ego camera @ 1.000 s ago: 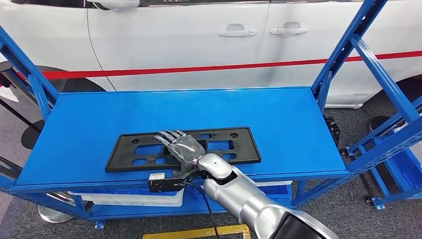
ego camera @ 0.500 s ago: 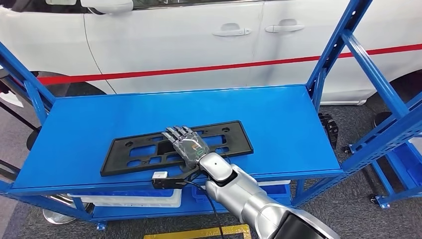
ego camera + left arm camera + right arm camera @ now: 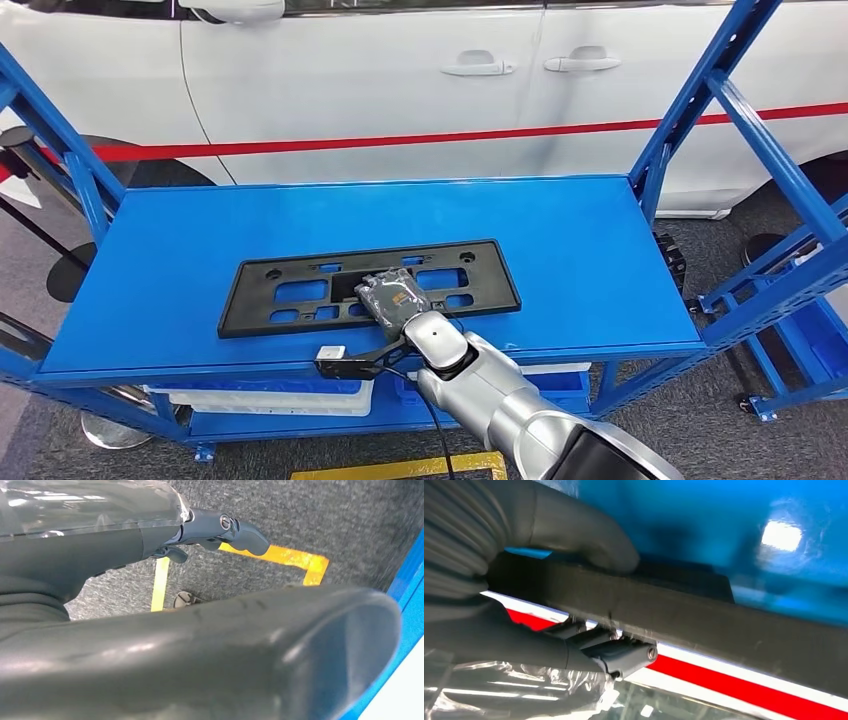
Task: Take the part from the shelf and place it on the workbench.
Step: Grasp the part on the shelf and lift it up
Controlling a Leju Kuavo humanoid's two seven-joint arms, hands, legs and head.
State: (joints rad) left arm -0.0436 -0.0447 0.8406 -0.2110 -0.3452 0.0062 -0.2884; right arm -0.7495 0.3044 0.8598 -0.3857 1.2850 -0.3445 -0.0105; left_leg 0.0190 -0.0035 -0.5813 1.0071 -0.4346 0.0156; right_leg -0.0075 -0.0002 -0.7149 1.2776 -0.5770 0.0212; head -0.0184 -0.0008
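Observation:
A flat black rectangular part (image 3: 290, 292) with several cut-outs lies on the blue shelf (image 3: 570, 250), near its front edge. My right hand (image 3: 392, 297) reaches in from below and grips the part at its near long edge, fingers curled over the top. In the right wrist view the black edge of the part (image 3: 724, 625) runs across, with the thumb (image 3: 574, 530) on one side and the dark fingers (image 3: 619, 655) on the other. My left hand (image 3: 150, 645) hangs over grey floor and holds nothing, its fingers (image 3: 240, 530) apart from the thumb.
Blue slanted uprights (image 3: 700, 90) flank the shelf on both sides. A white car (image 3: 400, 80) with a red stripe stands close behind. White trays (image 3: 260, 398) sit on the lower level. Yellow floor tape (image 3: 400, 468) marks the ground in front.
My right hand's fingers lay stretched flat on the part; now they are curled in and closed on its near edge. The camera has shifted slightly.

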